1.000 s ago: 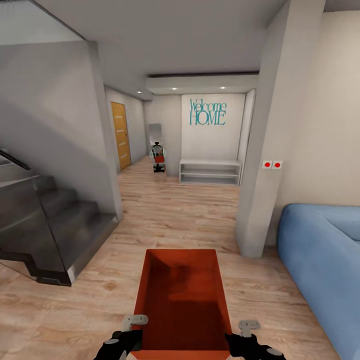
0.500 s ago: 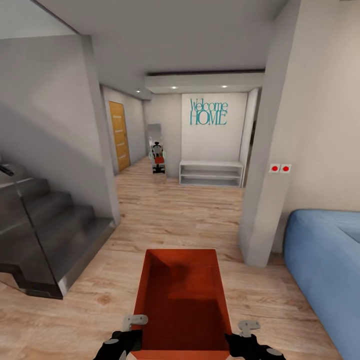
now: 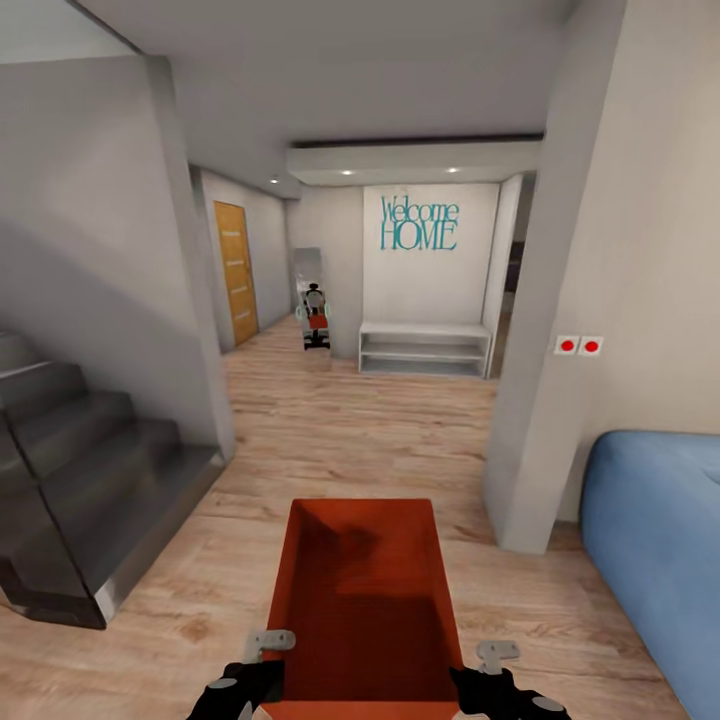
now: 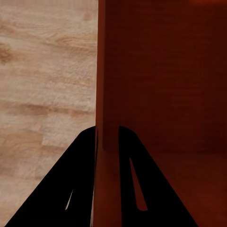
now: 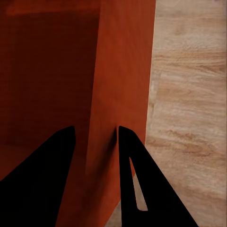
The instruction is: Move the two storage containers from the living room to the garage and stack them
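Camera nearer hallway; storage container (image 3: 365, 600) unchanged between left gripper (image 4: 108, 137), right gripper (image 5: 94, 135)

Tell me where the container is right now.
In the head view the container sits low and centre, held between the left gripper and right gripper above the wood floor, stairs to its left, sofa right.

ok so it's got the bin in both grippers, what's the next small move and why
Probably keep rolling straight ahead down the hall. The storage container is held by both side walls, the left gripper and right gripper each pinching one. Light wood floor lies underneath, so this isn't the garage. The path ahead between the stairs and the sofa looks open.
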Robot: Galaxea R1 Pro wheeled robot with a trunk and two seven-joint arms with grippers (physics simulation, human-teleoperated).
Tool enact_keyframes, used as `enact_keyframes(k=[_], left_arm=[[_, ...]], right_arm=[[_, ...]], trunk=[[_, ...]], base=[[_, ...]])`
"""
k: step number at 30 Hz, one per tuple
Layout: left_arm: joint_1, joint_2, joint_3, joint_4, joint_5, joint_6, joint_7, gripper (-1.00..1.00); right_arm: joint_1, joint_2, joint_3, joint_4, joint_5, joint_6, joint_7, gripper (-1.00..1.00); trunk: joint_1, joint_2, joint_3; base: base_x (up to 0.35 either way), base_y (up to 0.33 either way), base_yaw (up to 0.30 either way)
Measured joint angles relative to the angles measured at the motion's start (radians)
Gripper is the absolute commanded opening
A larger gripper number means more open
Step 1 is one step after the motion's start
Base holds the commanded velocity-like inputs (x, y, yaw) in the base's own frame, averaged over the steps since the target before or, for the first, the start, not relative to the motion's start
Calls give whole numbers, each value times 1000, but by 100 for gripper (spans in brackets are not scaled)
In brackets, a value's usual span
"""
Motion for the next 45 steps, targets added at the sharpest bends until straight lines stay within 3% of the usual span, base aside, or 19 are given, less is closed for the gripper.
enact_keyframes(k=[7,45], left_arm=[[0,5,-4,4,8,-1,-1,-100],[0,6,-4,6,9,-3,-2,-100]], right_arm=[[0,9,-30,2,31,-1,0,-100],[0,10,-38,1,38,0,2,-100]], trunk=[[0,0,0],[0,0,0]], base=[[327,0,0],[327,0,0]])
